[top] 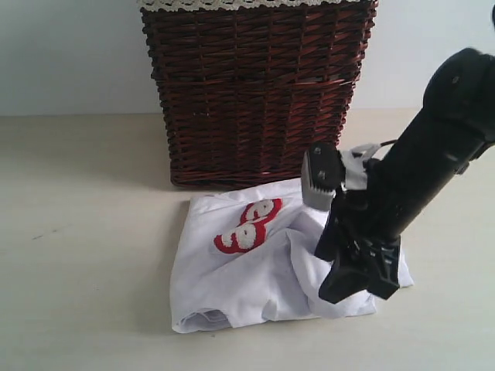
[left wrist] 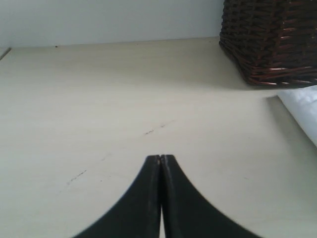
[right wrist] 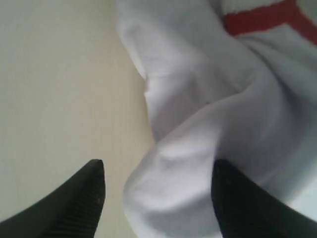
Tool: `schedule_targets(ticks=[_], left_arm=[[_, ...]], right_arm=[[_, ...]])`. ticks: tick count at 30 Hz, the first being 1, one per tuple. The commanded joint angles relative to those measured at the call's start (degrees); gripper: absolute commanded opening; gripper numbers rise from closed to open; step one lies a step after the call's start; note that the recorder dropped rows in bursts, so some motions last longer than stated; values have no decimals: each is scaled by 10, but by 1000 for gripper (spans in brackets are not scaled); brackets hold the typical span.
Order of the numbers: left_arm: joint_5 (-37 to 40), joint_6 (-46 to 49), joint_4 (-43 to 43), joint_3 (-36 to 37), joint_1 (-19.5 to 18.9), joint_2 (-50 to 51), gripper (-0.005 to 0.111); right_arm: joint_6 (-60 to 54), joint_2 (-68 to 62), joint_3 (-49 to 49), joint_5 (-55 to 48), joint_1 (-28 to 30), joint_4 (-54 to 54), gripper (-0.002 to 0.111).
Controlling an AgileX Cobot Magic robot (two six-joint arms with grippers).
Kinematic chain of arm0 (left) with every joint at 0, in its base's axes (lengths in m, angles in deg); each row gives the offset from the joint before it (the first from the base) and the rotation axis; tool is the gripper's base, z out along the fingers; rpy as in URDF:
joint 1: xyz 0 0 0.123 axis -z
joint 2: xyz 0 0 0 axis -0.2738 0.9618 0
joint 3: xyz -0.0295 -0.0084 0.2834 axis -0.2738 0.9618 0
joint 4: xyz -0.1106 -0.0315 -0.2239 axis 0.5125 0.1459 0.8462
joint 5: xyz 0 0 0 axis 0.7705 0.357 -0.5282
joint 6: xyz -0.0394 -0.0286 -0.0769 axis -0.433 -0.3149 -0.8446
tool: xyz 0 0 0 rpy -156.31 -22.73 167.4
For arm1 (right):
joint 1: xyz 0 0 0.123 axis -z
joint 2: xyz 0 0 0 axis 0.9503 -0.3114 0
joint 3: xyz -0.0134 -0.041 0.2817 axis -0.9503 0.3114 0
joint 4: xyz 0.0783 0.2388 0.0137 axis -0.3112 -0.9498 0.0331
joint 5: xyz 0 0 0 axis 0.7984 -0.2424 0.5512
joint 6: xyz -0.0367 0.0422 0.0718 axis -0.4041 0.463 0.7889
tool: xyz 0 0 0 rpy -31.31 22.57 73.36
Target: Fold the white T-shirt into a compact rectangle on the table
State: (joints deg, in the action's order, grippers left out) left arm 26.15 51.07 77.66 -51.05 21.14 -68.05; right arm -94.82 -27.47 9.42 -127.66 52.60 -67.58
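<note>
The white T-shirt point(top: 255, 270) lies bunched and partly folded on the table point(top: 85, 232), just in front of the basket, its red-outlined lettering point(top: 249, 226) facing up. My right gripper point(top: 360, 280) is down over the shirt's right edge. In the right wrist view this gripper point(right wrist: 158, 168) is open, its black fingers standing either side of a rolled fold of the shirt point(right wrist: 198, 99) without pinching it. My left gripper point(left wrist: 161, 158) is shut and empty above bare table point(left wrist: 124, 89); a corner of the shirt point(left wrist: 303, 113) shows off to one side. The left arm is out of the exterior view.
A dark wicker basket point(top: 255, 85) with a lace-trimmed liner point(top: 247, 5) stands right behind the shirt, also seen as the basket point(left wrist: 272, 39) in the left wrist view. Pale tabletop stretches to the left and in front. A light wall runs along the back.
</note>
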Motion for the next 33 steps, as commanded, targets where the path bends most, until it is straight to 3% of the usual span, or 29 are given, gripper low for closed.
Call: schedule_targets(ticks=[1,6,13,16,20,21,33], left_arm=[[-1,-1,-2,-1,-1,-3,0],[-1,-1,-2,-1,-1,-3,0],[-1,-1,-2,-1,-1,-3,0],[-1,-1,-2,-1,-1,-3,0],[-1,-1,-2,-1,-1,-3,0],[-1,-1,-2,-1,-1,-3,0],[-1,-1,-2,-1,-1,-3,0]], right_arm=[[33,0,35,94,-30,32,61],[87,-10,43,165,-34,49,61],[170,-61,43,169,-34,97,52],[172,-64,43,168,-34,97,38],[172,-51,42,168,-34,118,3],[172,-44,42,168,-34,124,0],[132,64,42,264,-34,366,0]])
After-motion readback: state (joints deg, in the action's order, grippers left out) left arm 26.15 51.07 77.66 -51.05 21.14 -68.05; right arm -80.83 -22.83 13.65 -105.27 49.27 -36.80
